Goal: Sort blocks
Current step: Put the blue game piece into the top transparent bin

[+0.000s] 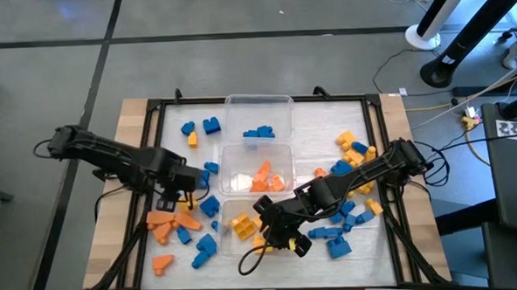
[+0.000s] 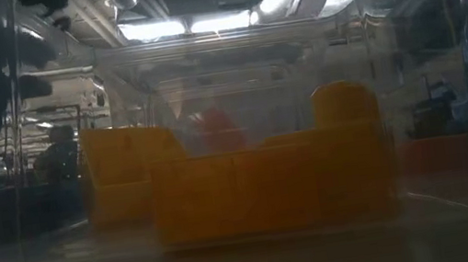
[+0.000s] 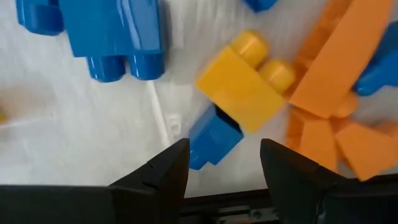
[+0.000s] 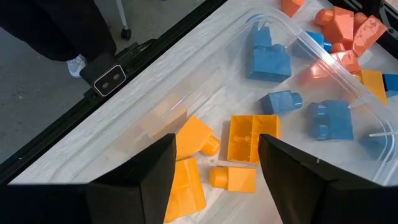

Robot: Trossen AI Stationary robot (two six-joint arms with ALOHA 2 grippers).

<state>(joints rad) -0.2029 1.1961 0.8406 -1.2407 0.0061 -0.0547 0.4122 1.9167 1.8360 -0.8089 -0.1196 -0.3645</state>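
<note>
Yellow block (image 3: 241, 87) lies just ahead of open left gripper (image 3: 224, 165).

Yellow blocks (image 4: 252, 138) in a clear tub (image 4: 292, 34), between open jaws.

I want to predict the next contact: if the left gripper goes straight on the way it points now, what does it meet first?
Probably the small blue plastic block between its open fingers, with the yellow studded plastic block just beyond; depth is unclear.
</note>
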